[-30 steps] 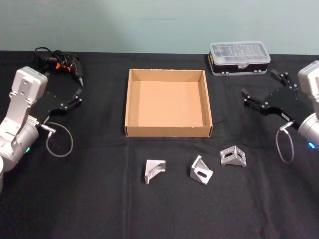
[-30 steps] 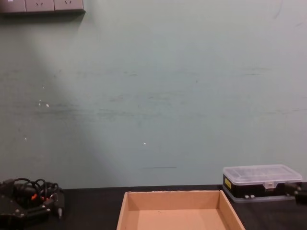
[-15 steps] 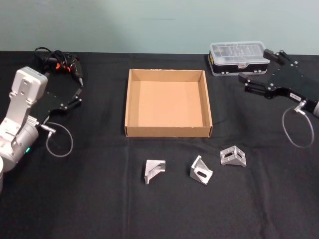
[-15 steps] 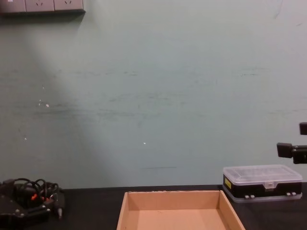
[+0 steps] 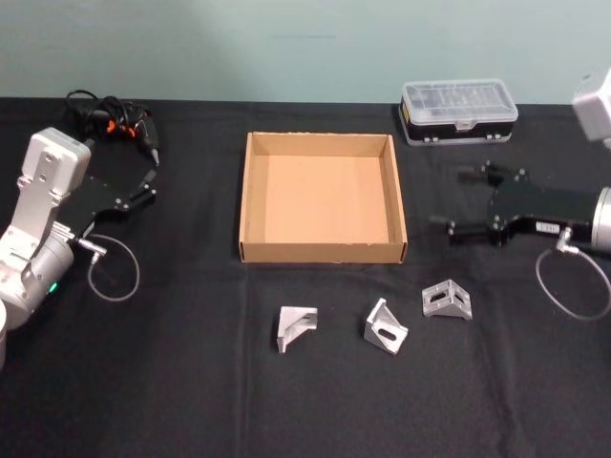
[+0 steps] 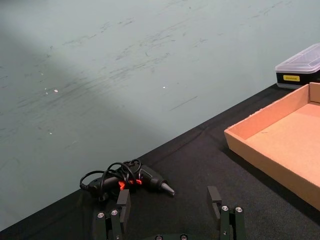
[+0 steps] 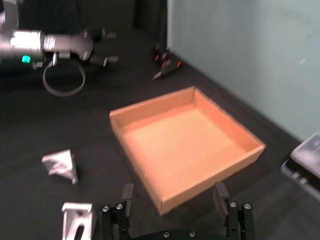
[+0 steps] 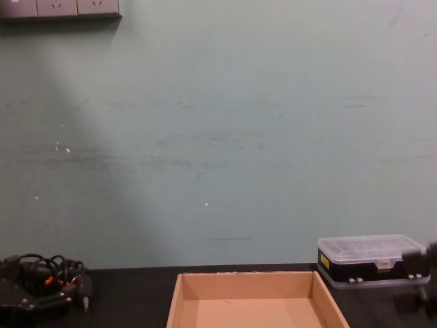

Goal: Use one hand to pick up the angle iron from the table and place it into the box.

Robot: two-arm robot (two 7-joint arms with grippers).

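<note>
Since a second ago the right gripper (image 5: 447, 200) has swung in from the tabletop's (image 5: 191, 401) right edge to just beside the box's (image 5: 322, 252) right wall, fingers spread and empty. Nearest it, the rightmost angle iron (image 5: 447, 300) of three lies before the box's front right corner. Descending could clip the cardboard wall, or the sloped faces could skid free. The left gripper (image 5: 151, 181) idles near the left edge, fingers apart.
</note>
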